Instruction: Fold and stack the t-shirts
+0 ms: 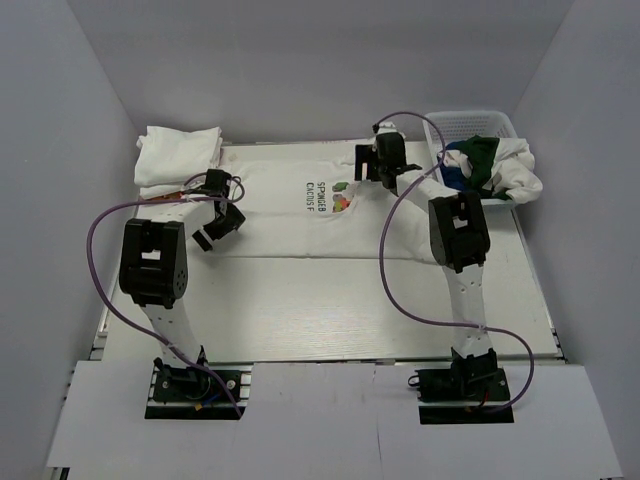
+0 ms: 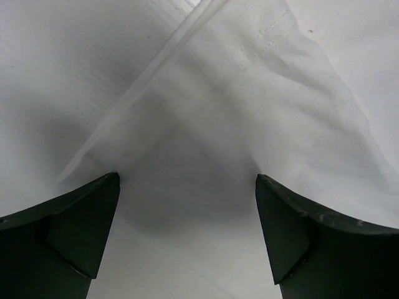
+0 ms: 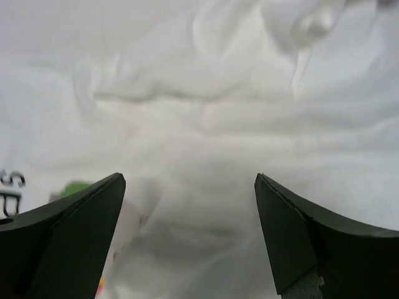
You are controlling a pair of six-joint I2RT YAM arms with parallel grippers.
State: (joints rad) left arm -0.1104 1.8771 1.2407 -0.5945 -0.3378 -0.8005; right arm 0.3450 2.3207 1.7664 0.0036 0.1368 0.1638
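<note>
Two open claws stood over one shirt, and the fold would turn on how that shirt lay between them. The printed white t-shirt point(image 1: 290, 225) was spread flat in the middle of the table point(image 1: 300, 310). Its long axis ran left to right across the arms' front, and the cartoon print point(image 1: 342, 197) was turned sideways near its centre. The left gripper point(image 1: 218, 228) hung over the shirt's left end, its fingers point(image 2: 75, 224) spread wide. In its wrist view a hemmed edge of the cloth ran diagonally ahead of the gap, with bare tabletop to the left of it. The right gripper point(image 1: 380, 165) sat at the far right part of the same shirt, beyond the print. It was also released, with rumpled white cloth below and ahead of it. Neither claw held anything. Each arm was nearest its own end, so a matched pinch at both ends looked the likely next move. A folded white stack point(image 1: 178, 152) lay at the far left corner, nearer the left arm. The remaining t-shirts point(image 1: 490, 165) spilled from the basket point(image 1: 470, 120) at the far right.
</note>
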